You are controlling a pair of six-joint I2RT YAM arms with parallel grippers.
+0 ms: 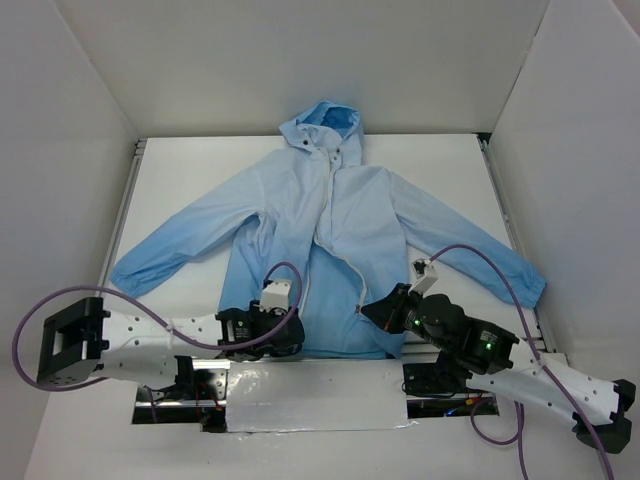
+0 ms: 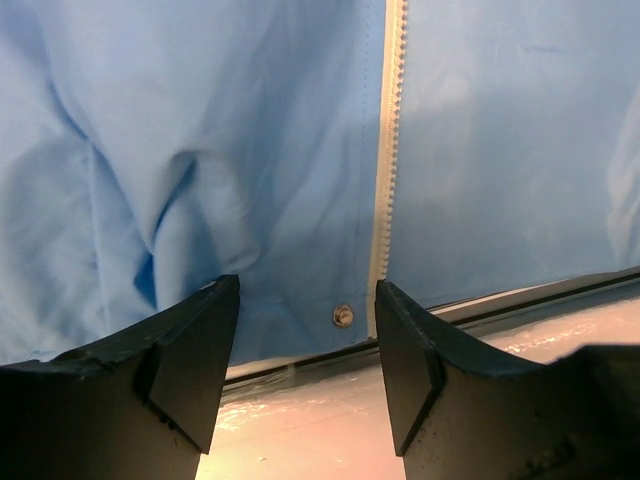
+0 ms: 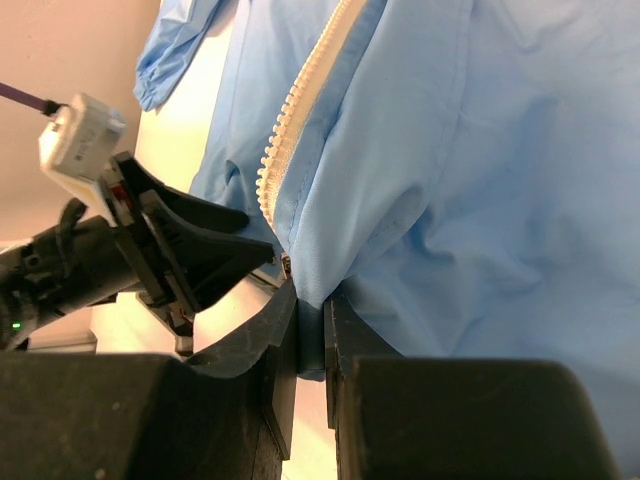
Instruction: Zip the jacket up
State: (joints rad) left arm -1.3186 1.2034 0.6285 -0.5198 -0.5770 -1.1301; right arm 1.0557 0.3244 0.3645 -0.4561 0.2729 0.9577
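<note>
The sky-blue hooded jacket [image 1: 290, 215] lies flat on the white table, hood at the far side, its white zipper [image 1: 325, 210] open down the front. My left gripper [image 1: 292, 336] is open at the bottom hem. In the left wrist view its fingers [image 2: 215, 330] stand either side of a dark snap [image 2: 343, 316] and the lower end of the zipper [image 2: 384, 180], not touching the fabric. My right gripper [image 1: 373, 312] is shut on a fold of the jacket's hem [image 3: 345, 230] beside the zipper [image 3: 300, 110]. The left gripper also shows in the right wrist view [image 3: 200, 255], close by.
White walls enclose the table on three sides. A strip of shiny foil tape [image 1: 310, 402] runs along the near edge just below the jacket hem. Purple cables [image 1: 480, 250] loop over both arms. The jacket's sleeves [image 1: 170, 250] spread out to both sides.
</note>
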